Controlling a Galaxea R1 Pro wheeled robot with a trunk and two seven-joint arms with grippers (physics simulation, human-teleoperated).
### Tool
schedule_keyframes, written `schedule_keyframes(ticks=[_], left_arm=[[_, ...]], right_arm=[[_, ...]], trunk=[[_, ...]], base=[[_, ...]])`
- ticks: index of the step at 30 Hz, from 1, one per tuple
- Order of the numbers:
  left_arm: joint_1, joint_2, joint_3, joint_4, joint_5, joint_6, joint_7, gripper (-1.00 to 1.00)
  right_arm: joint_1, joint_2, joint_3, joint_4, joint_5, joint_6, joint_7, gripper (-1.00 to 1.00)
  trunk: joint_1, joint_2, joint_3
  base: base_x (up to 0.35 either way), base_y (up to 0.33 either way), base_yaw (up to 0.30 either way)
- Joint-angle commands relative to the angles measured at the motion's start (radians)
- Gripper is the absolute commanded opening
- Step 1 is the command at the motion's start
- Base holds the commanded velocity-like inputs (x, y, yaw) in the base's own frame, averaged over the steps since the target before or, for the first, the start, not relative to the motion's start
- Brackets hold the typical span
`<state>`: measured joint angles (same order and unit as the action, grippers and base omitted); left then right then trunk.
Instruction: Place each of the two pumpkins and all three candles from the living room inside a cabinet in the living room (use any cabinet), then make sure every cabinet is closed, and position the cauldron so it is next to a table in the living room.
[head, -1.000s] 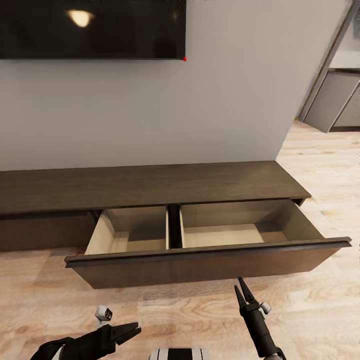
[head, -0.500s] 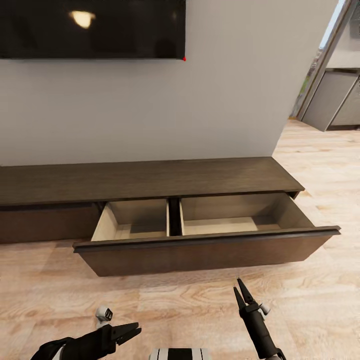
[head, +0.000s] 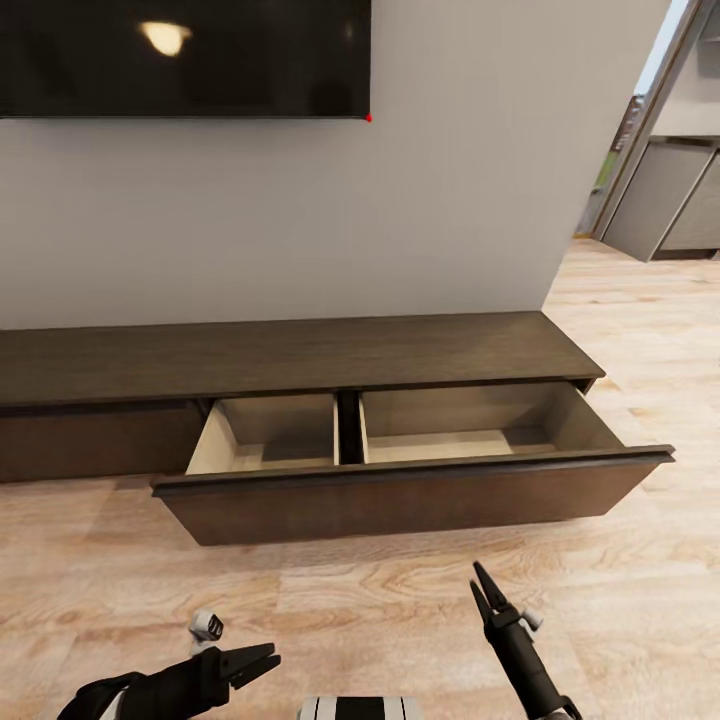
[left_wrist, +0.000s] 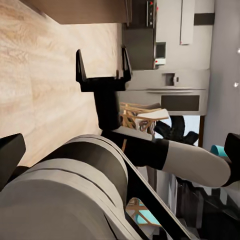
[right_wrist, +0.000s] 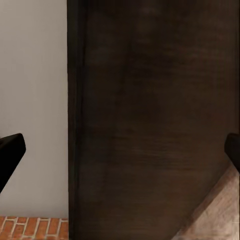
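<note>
A pale wood floor (head: 90, 560) and a grey wall (head: 450, 200) frame the scene, with a dark screen (head: 180, 55) mounted above the long brown cabinet (head: 300, 355). The cabinet's wide drawer (head: 400, 495) is seen pulled out, its two tan compartments bare, with no pumpkin or candle visible inside. Compared with the pictures of a second ago, the whole cabinet is drawn smaller and higher in the head view, while both arms hold the same places in the picture; this is read as the camera, and with it the base, backing away from the cabinet, not as any shift of the drawer itself. The left pincer (head: 262, 664) is held low over the floor with its jaws parted and nothing between them. The right pincer (head: 483, 590) is raised towards the drawer front, its jaws apart and empty as well; in the right wrist view the dark drawer front (right_wrist: 150, 115) is faced closely. In the left wrist view the right pincer (left_wrist: 102, 65) is seen spread against the distant kitchen. It is judged that the drawer has been left ready as a store and that the pumpkins, candles and cauldron are now to be fetched from elsewhere in the room; closing remains to be done.
</note>
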<state>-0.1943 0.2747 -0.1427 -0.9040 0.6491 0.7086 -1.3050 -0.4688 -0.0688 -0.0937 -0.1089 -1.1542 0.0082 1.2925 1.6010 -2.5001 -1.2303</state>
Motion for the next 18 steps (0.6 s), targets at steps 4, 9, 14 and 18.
schedule_keyframes(ticks=[4, 9, 14, 18], left_arm=[[-0.001, -0.002, -0.002, 0.000, 0.010, 0.036, 0.004, 1.00], [-0.003, -0.006, -0.001, 0.008, 0.002, 0.072, 0.008, 1.00], [-0.005, -0.008, 0.000, 0.008, -0.030, 0.076, 0.040, 1.00], [-0.007, -0.007, 0.000, 0.007, -0.035, 0.077, 0.057, 1.00]], right_arm=[[0.000, -0.005, -0.008, 0.001, 0.024, 0.001, -0.025, 1.00], [0.000, -0.006, -0.007, 0.002, 0.028, 0.001, -0.096, 1.00], [0.000, -0.004, -0.007, 0.002, 0.027, 0.023, -0.182, 1.00], [0.000, -0.006, -0.006, 0.000, 0.038, 0.035, -0.252, 1.00]], trunk=[[-0.005, 0.008, 0.010], [-0.025, 0.043, 0.026], [-0.044, 0.078, 0.041], [-0.059, 0.106, 0.054]], base=[[0.000, 0.000, 0.000], [0.000, 0.000, 0.000], [0.000, 0.000, 0.000], [0.000, 0.000, 0.000]])
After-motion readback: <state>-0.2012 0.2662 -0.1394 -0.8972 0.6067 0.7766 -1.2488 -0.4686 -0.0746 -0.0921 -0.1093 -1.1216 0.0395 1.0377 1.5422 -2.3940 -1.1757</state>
